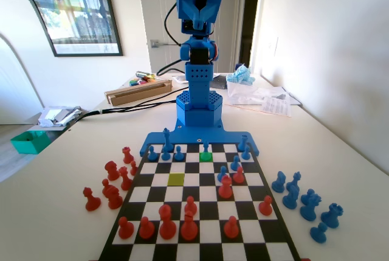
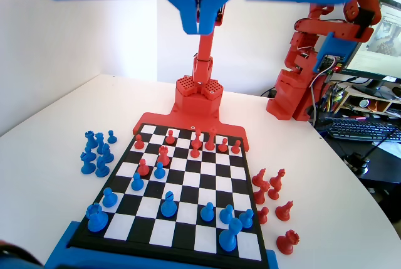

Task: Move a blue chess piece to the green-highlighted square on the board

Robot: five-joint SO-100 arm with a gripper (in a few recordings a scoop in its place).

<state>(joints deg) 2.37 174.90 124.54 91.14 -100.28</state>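
The gripper (image 2: 199, 21) is hanging at the top centre of the wrist view, jaws pressed together and holding nothing, raised well above the board (image 2: 188, 187), presumably to keep clear of the pieces. In the fixed view, the blue chess piece (image 1: 206, 148) is standing upper centre, on the green-highlighted square (image 1: 206, 156) itself. Judged from this placement, the transfer is appearing complete.

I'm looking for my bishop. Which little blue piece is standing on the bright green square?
The small blue plastic bishop in the fixed view's second-farthest row; no other blue piece stands on the green-highlighted square.
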